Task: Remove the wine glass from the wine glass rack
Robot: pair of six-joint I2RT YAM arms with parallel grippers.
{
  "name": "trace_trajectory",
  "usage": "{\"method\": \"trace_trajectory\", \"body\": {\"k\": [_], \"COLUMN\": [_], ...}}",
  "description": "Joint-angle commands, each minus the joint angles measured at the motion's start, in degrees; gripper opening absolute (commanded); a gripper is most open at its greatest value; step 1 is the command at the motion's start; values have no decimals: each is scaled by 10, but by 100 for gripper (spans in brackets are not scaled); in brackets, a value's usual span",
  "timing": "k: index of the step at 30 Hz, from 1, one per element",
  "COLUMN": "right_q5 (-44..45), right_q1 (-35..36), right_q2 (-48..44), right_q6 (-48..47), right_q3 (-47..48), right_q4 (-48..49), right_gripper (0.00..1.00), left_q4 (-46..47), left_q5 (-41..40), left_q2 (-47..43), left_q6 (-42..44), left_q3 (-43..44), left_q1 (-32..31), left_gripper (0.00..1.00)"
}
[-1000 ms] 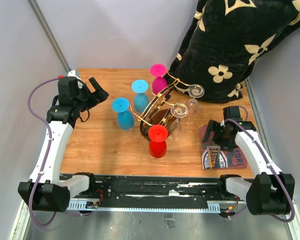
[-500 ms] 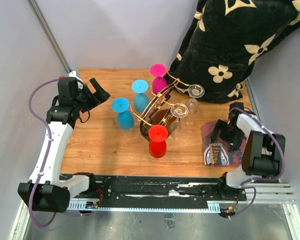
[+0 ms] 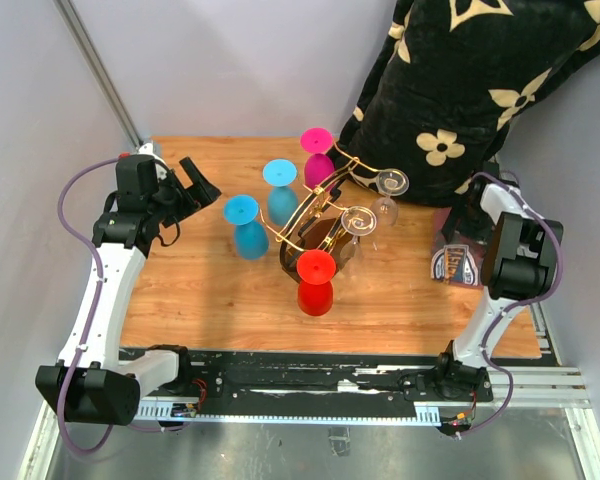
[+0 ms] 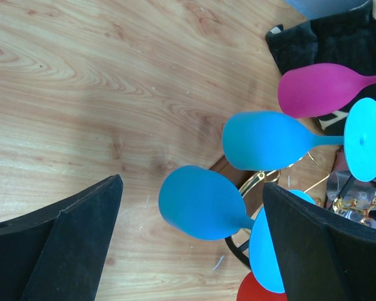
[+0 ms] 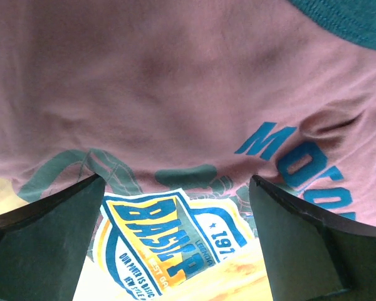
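Note:
The gold wire wine glass rack [image 3: 318, 212] stands mid-table on a dark base. Two clear wine glasses [image 3: 359, 222] sit among its scroll arms. Around it, foot up, are two blue glasses [image 3: 244, 228], a pink glass [image 3: 317, 156] and a red glass [image 3: 316, 284]; I cannot tell whether they hang or stand. My left gripper [image 3: 208, 180] hovers open left of the blue glasses, and the nearer blue bowl [image 4: 200, 202] shows between its fingers without touching them. My right gripper [image 5: 177, 182] is open close over a printed T-shirt [image 5: 175, 94] at the far right.
A black blanket with cream flowers [image 3: 460, 90] is heaped at the back right, just behind the rack. The T-shirt [image 3: 458, 262] lies nearly flat at the table's right edge beside the folded right arm [image 3: 520, 250]. Grey walls close in the left and back sides.
The right arm has folded back from the front right to the far right edge, and the T-shirt has shifted back with it. The left arm and the glasses have stayed put.

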Motion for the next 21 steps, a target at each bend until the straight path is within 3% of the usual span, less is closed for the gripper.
{"method": "trace_trajectory", "body": {"k": [1,11,14,18,21], "right_q5": [79,220,201,166,81], "right_q1": [-21,-31,-23,24,36], "right_q2": [30,70,42,-40,-55], "right_q6": [-19,-85,-73,-78,-78], "right_q3": [68,126,122,43,8], "right_q4": [-16,-18,-31,12,10], "right_gripper": [98,98,98,98,98], "left_q4": [-5,-7,-9,-6,-6], "left_q5": [3,11,4,5,6], "left_q2": [-15,-17,-20,-21,-19], "left_q6": [8,6,8,4,3], "left_q3": [9,9,10,5,2], "left_q1": [-2,-3,-2,-2,-2], "left_gripper": [100,100,100,100,100]}}
